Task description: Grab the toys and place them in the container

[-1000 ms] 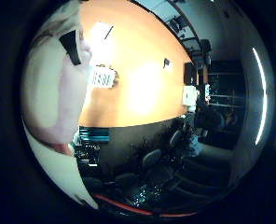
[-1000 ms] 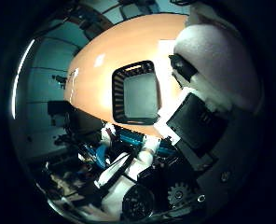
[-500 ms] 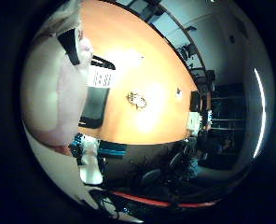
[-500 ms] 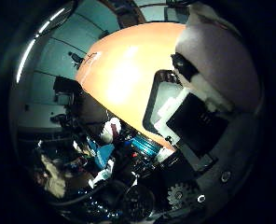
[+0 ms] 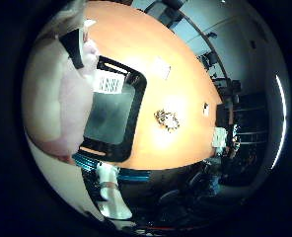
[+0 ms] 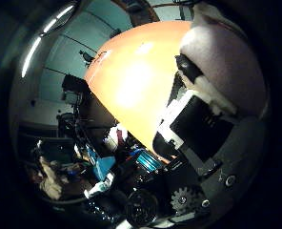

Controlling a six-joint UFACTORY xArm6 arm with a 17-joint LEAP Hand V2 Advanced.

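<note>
The pale pink hand (image 6: pixel 203 129) is curled round something mostly hidden, with only a white barcoded piece showing. Little finger side view shows the black container (image 5: pixel 114 116) on the orange desk (image 5: pixel 180 94) just beside the hand, plus a small spotted toy (image 5: pixel 166 120) lying further out. Thumb side view only catches the container's edge behind the fingers (image 6: pixel 179 119).
</note>
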